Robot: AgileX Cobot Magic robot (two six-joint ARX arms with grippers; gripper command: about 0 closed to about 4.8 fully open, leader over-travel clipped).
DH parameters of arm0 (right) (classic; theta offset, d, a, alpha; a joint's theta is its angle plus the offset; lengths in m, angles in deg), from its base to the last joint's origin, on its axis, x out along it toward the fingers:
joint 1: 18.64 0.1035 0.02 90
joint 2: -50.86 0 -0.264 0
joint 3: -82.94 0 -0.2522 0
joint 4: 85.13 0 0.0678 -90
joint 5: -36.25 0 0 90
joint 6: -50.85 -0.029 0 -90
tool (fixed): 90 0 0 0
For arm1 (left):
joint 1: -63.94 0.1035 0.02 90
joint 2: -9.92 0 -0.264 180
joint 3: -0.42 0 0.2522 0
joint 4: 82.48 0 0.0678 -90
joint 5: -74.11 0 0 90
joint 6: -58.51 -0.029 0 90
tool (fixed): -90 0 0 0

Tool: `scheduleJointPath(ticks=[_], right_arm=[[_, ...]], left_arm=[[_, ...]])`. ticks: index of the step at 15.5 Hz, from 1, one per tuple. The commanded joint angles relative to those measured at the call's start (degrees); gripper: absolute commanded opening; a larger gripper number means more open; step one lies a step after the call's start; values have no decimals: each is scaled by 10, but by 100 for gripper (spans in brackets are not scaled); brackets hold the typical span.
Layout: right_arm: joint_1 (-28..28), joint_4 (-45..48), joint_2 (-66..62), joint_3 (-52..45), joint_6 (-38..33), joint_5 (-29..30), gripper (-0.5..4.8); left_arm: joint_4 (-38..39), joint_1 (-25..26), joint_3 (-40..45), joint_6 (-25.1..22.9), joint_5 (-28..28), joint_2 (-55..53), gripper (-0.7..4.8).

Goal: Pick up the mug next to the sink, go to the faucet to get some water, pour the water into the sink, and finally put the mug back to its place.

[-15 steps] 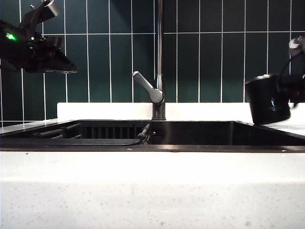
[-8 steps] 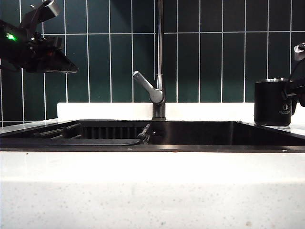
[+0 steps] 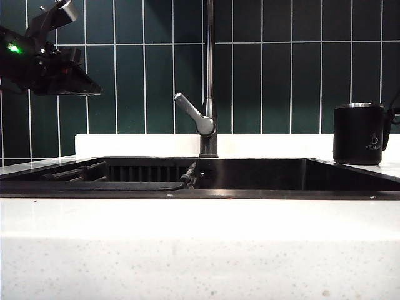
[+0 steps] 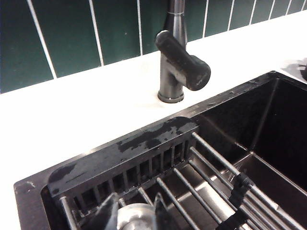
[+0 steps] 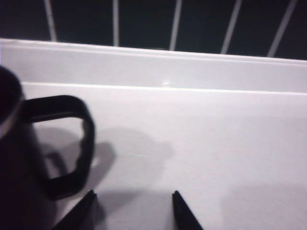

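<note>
The mug [image 3: 358,134] stands upright on the white surface [image 3: 200,244], at the 3 o'clock edge of the exterior view, just beside the right rim of the sink [image 3: 250,187]. Its metal rim is level and its pale logo faces the camera. The handle points toward 3 o'clock, away from the sink.

The faucet [image 3: 209,78] rises at the centre of the exterior view, behind the back rim of the sink. Its grey lever [image 3: 194,114] angles up toward 10 o'clock. No stream shows at the pipe.

Right pincer [image 5: 132,208]: the fingers are apart, with bare surface between the two tips (nothing is clamped). In the right wrist view the mug handle [image 5: 72,148] lies just beside one fingertip, and no contact can be confirmed. In the exterior view this pincer is almost entirely out of frame at 3 o'clock.

Left pincer [image 3: 69,78]: it hangs at 10 o'clock in the exterior view, above the left end of the sink and well apart from the mug. The left wrist view shows the faucet base and the rack bars [image 4: 211,182] inside the sink, and both fingertips, blurred, at the bottom edge; the fingers are slightly apart.
</note>
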Motion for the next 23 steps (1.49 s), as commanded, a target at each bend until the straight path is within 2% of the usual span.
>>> scheduleJointPath(ticks=[1,5,7,19,23], right_arm=[[-21,-5,-12,28,2,83,212],[-36,-29,-35,79,2,129,211],[-37,-72,-48,106,2,161,210],[-36,-66,-127,167,4,206,197],[-36,-66,-129,182,2,233,83]], left_arm=[[-7,0,-2,-5,2,2,93],[-7,0,-2,-11,2,2,92],[-7,0,-2,-11,2,2,93],[5,0,-2,-11,3,2,92],[14,0,-2,-11,3,-2,92]])
